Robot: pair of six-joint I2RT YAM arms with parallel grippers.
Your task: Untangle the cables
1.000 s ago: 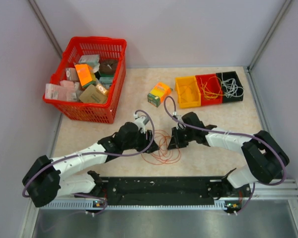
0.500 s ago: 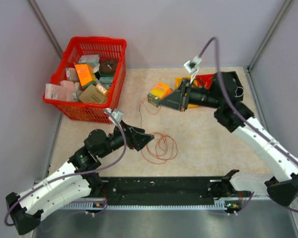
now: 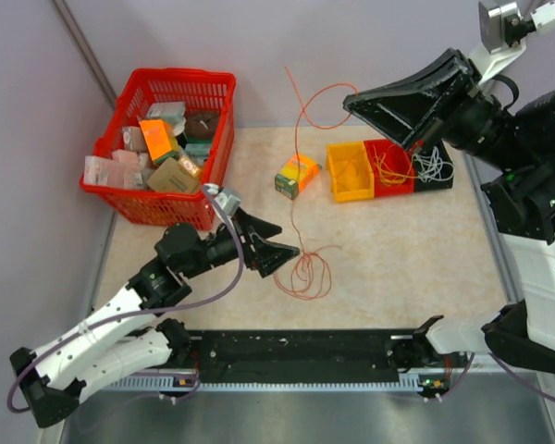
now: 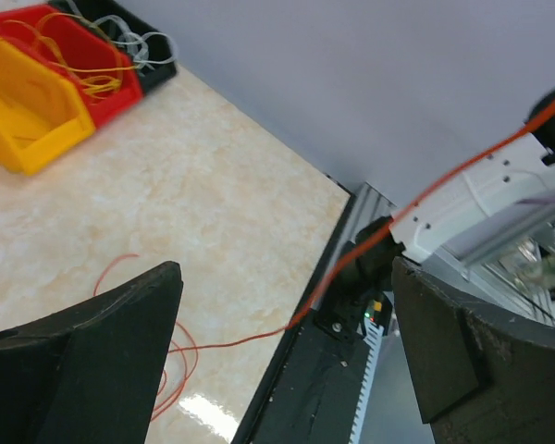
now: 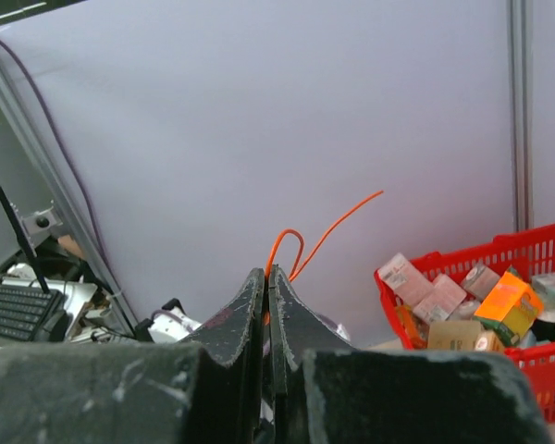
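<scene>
Beige tabletop (image 3: pixel 407 268) carries red basket (image 3: pixel 224 139), orange box (image 3: pixel 297 174), bins (image 3: pixel 350 192), looped cables (image 3: pixel 303 276).

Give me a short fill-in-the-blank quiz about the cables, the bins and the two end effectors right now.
1. The right end effector is shut on the ___ cable.
2. The left end effector, beside the loops on the table, is ___.
3. The white cables lie in the ___ bin.
4. The basket full of boxes is coloured ___.

Missing words: orange; open; black; red.
</scene>
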